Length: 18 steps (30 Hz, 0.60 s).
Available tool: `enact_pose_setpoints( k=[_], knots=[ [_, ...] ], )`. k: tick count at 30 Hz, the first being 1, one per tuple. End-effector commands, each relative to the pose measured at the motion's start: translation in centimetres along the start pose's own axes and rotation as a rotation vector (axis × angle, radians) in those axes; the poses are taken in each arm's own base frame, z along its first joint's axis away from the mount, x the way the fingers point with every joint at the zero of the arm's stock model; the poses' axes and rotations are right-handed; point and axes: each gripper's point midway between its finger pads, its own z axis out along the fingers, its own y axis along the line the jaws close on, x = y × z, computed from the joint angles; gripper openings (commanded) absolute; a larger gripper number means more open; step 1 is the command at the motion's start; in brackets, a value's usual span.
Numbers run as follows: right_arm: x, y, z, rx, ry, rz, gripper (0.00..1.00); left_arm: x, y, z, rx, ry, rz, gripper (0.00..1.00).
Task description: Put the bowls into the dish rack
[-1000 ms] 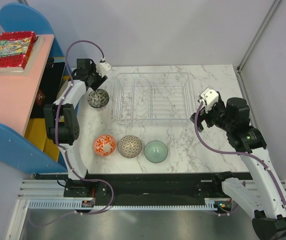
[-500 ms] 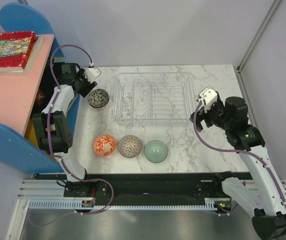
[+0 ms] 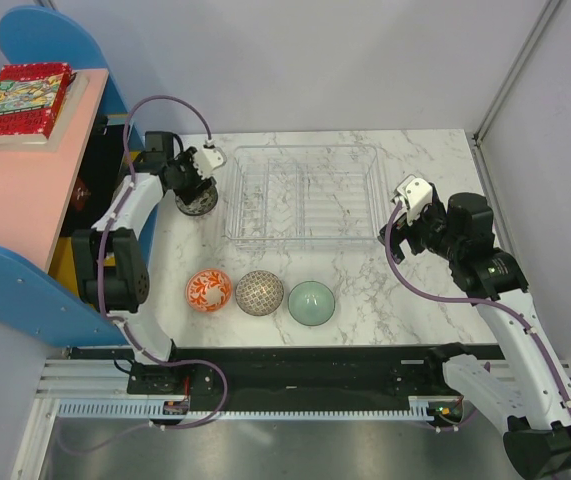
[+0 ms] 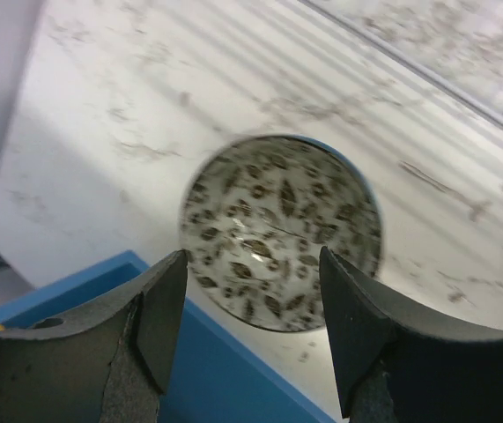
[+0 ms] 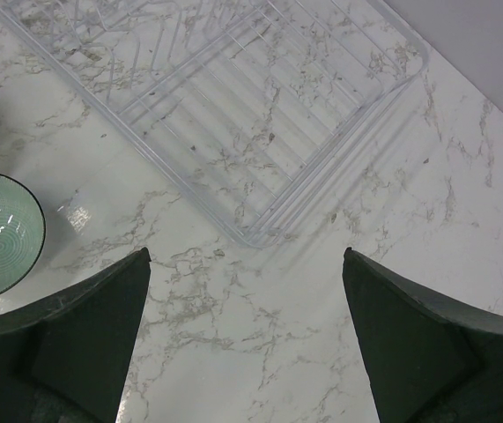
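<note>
A dark leaf-patterned bowl point(image 3: 197, 204) point(image 4: 282, 231) rests on the marble just left of the clear dish rack point(image 3: 305, 238) point(image 5: 255, 236), which holds nothing. My left gripper point(image 3: 196, 186) point(image 4: 252, 256) hovers over this bowl, open, its fingers flanking the bowl's near rim without touching. Near the front edge stand three bowls in a row: orange-red floral point(image 3: 209, 290), beige lattice point(image 3: 259, 293) and pale mint point(image 3: 311, 302) point(image 5: 0, 233). My right gripper point(image 3: 406, 226) point(image 5: 247, 256) hangs wide open over bare marble, right of the rack's near corner.
A blue shelf unit with a pink top point(image 3: 15, 210) stands along the table's left side, its blue edge point(image 4: 189, 370) close beside the patterned bowl. A book point(image 3: 20, 100) lies on top. Grey walls close in the back and right.
My left gripper swung left toward the shelf, then came back right and now sits over the patterned bowl. The bowls and my right arm have hardly moved.
</note>
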Motion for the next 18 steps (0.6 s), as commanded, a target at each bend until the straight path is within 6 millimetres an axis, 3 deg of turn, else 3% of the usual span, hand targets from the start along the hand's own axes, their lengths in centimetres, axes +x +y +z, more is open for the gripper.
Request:
enact_pose_setpoints(
  k=[1,5,11,18],
  knots=[
    [-0.9,-0.3,-0.3,0.02,-0.033,-0.021,0.98,0.9,-3.4,-3.1,0.077,0.035,0.059,0.68],
    [-0.8,-0.2,-0.2,0.009,-0.033,-0.025,0.98,3.5,-5.1,-4.9,0.06,0.104,0.028,0.68],
    [-0.8,0.0,-0.1,-0.003,-0.03,-0.026,0.98,5.3,-3.8,-6.7,0.007,0.104,-0.028,0.69],
    [-1.0,0.2,-0.2,-0.008,-0.038,-0.024,0.98,8.3,-0.8,-4.8,-0.024,0.192,-0.101,0.68]
  ],
)
